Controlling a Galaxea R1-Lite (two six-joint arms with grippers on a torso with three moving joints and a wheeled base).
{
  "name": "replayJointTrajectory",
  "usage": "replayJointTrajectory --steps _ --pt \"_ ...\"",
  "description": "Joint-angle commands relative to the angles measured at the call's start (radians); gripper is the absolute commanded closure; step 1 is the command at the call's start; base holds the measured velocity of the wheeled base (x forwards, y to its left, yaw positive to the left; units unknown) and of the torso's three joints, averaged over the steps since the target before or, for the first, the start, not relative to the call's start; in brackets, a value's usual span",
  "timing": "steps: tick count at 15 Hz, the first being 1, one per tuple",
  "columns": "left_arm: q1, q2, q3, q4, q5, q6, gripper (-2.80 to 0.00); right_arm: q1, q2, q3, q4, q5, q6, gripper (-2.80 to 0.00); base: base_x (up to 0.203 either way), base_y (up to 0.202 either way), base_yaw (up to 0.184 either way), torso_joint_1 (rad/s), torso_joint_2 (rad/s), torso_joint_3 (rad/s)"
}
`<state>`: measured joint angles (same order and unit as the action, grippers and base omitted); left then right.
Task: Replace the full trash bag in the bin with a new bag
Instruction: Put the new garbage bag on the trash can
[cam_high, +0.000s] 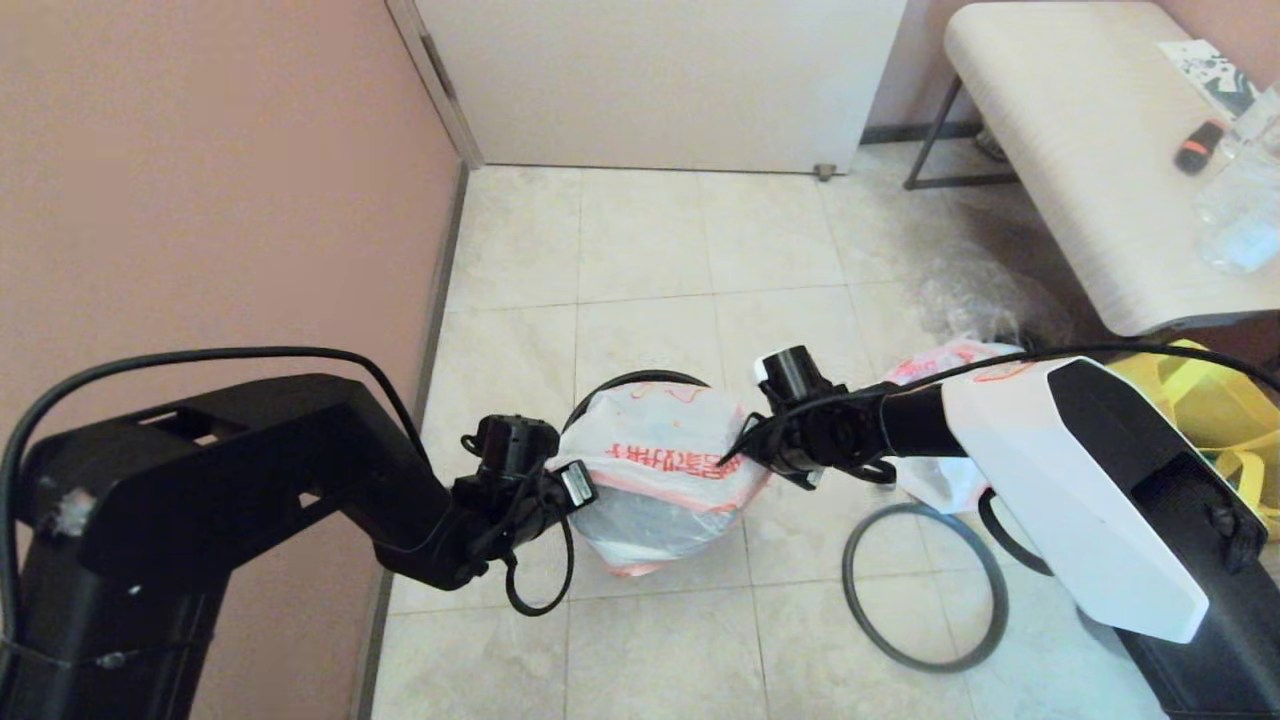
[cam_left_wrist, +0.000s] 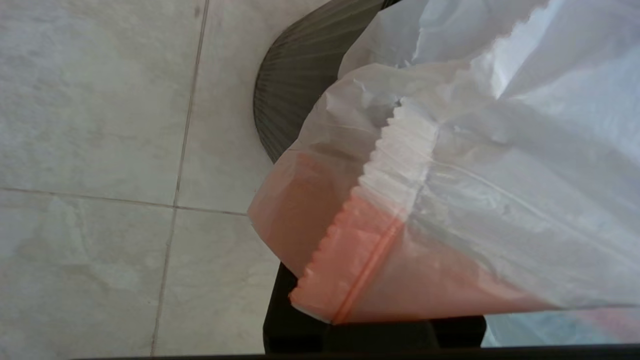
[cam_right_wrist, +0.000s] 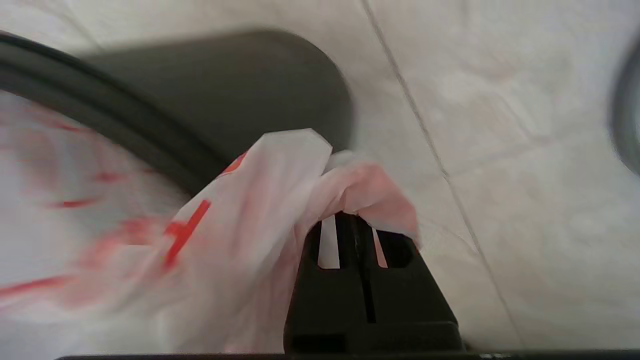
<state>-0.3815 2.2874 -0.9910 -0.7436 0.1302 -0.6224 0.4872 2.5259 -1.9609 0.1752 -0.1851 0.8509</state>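
Over the round black bin (cam_high: 640, 379), both jaws pinch the crinkled translucent new bag (cam_high: 665, 450).

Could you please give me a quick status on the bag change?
Both end effectors, left and right, shut on the new bag. Bag draped over bin. Hoop rim on floor.

We make out red Chinese characters printed across the new bag (cam_high: 665, 455), between the left tool (cam_high: 580, 487) and the right tool (cam_high: 735, 450), but we cannot read them; no other text is legible.
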Motion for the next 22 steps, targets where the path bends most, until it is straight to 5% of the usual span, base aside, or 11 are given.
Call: replayJointTrajectory --steps 1,8,22 --pt "-0.006 -0.004 0.008 -0.005 -0.001 -0.002 0.0 -0.005 -0.009 0.0 -0.021 -0.001 0.004 0.0 0.0 0.0 0.0 0.0 0.0 0.0" --pt "-0.023 -0.02 0.06 -0.008 -0.063 0.053 0.0 -0.012 -0.031 -0.001 -0.047 -0.001 -0.001 0.0 0.0 0.0 0.0 0.0 0.0 0.0" --pt "-0.056 -0.063 0.095 0.057 -0.068 0.159 0.0 -0.002 -0.132 0.117 -0.039 0.009 0.093 0.0 0.0 0.0 0.0 0.0 0.0 0.0"
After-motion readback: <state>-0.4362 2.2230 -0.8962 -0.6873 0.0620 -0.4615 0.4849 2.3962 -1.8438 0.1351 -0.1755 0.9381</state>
